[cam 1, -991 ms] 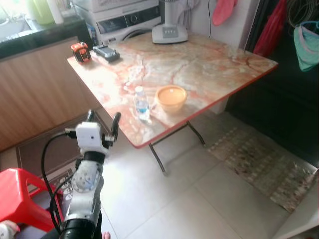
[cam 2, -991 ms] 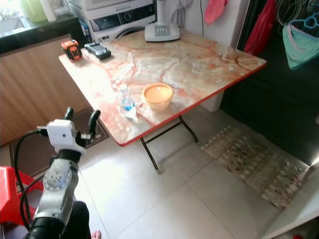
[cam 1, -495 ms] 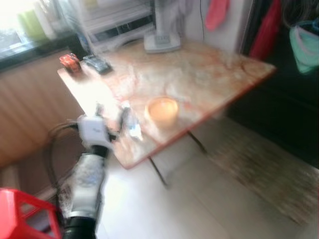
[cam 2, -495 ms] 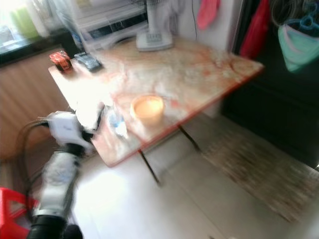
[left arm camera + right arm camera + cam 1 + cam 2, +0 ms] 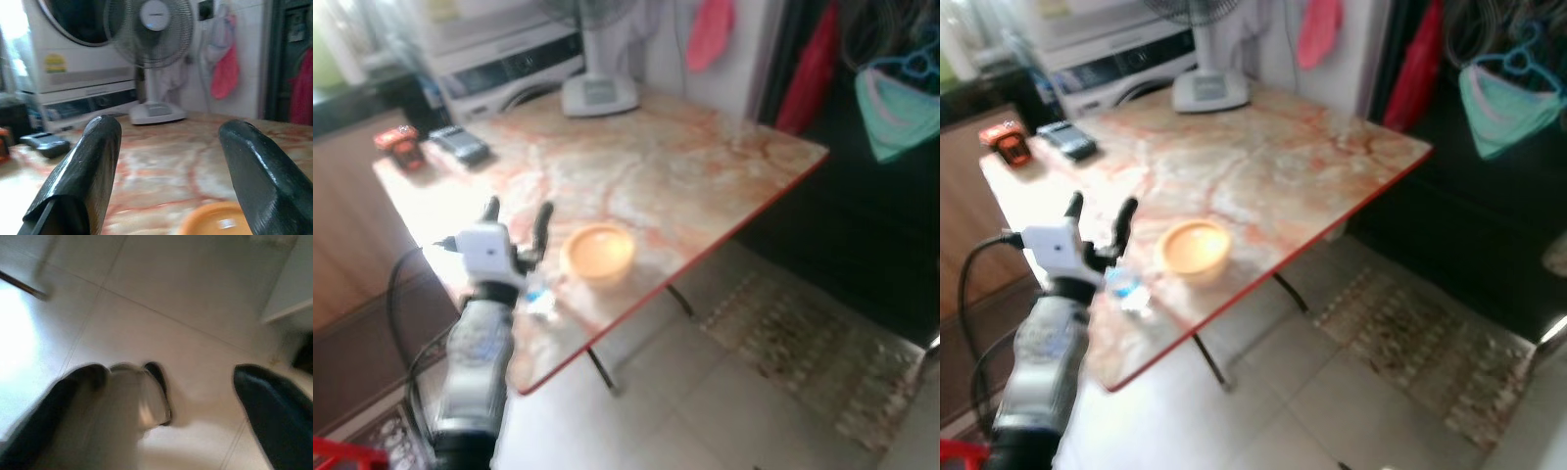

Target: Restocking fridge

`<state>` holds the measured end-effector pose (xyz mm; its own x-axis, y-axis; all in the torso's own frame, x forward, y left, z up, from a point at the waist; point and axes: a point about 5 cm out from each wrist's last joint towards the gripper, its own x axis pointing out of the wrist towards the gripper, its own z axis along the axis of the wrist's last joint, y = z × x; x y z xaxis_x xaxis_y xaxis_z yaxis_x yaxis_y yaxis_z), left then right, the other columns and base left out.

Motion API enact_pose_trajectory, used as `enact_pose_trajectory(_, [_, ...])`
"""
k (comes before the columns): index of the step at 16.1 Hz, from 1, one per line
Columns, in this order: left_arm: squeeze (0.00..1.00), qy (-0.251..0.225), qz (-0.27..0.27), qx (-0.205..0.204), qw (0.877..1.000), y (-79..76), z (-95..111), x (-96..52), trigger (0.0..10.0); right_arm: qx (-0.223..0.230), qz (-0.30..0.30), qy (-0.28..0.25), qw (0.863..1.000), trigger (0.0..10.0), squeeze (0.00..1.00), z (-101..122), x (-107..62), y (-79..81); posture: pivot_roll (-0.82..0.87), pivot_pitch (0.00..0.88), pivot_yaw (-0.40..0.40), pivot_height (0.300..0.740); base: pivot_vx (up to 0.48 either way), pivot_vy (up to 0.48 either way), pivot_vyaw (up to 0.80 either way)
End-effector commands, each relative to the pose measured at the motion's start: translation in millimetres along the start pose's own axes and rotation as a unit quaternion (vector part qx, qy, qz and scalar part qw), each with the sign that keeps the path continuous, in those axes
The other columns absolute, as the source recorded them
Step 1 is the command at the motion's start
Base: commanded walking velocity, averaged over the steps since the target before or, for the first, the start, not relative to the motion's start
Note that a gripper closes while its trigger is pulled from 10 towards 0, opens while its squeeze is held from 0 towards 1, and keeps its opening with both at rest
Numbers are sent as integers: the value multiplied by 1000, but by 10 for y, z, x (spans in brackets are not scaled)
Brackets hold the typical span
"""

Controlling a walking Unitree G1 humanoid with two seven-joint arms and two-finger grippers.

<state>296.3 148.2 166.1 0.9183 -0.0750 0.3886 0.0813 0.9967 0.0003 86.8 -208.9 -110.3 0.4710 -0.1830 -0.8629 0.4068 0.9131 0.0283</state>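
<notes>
Left end effector (image 5: 517, 217), fingers apart, hovers over water bottle (image 5: 539, 297).

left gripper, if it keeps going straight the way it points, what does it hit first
Probably the fan at the back of the table; the orange bowl lies below the left gripper's path. Depth is unclear.

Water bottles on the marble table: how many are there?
1. The water bottle stands near the table's front edge, beside the orange bowl, partly behind the open left gripper. Another one could be hidden behind the arm.
</notes>
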Motion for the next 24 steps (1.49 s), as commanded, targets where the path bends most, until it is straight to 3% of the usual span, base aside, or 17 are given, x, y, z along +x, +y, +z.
enact_pose_trajectory(1, [0,-8,25,17,1000,99,69,-37,10000,-4,5,24,1000,10000,0,-137,-33,21,63,0,60,740,0,0,0])
enact_pose_trajectory(5, [0,-17,41,35,998,-10,267,-28,10000,-12,-12,18,1000,10000,0,-80,-29,-105,126,0,71,740,0,0,0])
enact_pose_trajectory(7, [0,-19,36,16,999,-20,488,71,10000,-6,-17,18,1000,10000,0,-82,-34,-142,122,0,56,740,0,0,0])
enact_pose_trajectory(9, [0,35,38,-13,999,-13,648,275,10000,-25,-15,26,999,10000,0,-92,-35,-148,124,0,48,740,0,0,0])
enact_pose_trajectory(11, [0,117,43,-51,991,-16,640,368,10000,-30,-15,27,999,10000,0,-95,-36,-153,122,0,45,740,0,0,0])
enact_pose_trajectory(12, [0,170,32,-38,984,1,660,437,10000,-36,-15,31,999,10000,0,-99,-37,-156,118,0,44,740,0,0,0])
enact_pose_trajectory(13, [0,175,22,-23,984,14,731,511,10000,-36,-14,35,999,10000,0,-106,-37,-162,127,0,33,740,0,0,0])
enact_pose_trajectory(14, [0,195,-26,-5,980,-11,788,583,10000,-42,-14,41,998,10000,0,-113,-37,-164,127,0,34,740,0,0,0])
enact_pose_trajectory(16, [0,258,-50,-9,965,60,745,657,10000,-37,-10,41,998,10000,0,-118,-37,-152,116,0,50,740,0,0,0])
enact_pose_trajectory(17, [0,314,-74,9,946,101,630,643,10000,-34,-7,41,999,10000,0,-123,-38,-143,105,0,60,740,0,0,0])
enact_pose_trajectory(18, [0,337,-88,37,937,100,592,622,10000,-32,-7,42,999,10000,0,-128,-39,-141,100,0,65,740,0,0,0])
enact_pose_trajectory(19, [0,348,-109,52,930,78,573,606,10000,-29,-6,44,999,10000,0,-137,-41,-139,97,0,72,740,0,0,0])
enact_pose_trajectory(21, [0,384,-125,44,914,95,520,577,10000,-32,-6,49,998,10000,0,-151,-44,-141,86,0,76,740,0,0,0])
enact_pose_trajectory(24, [0,407,-124,48,904,129,468,544,10000,-36,-7,52,998,10000,0,-158,-47,-156,82,0,71,740,0,0,0])
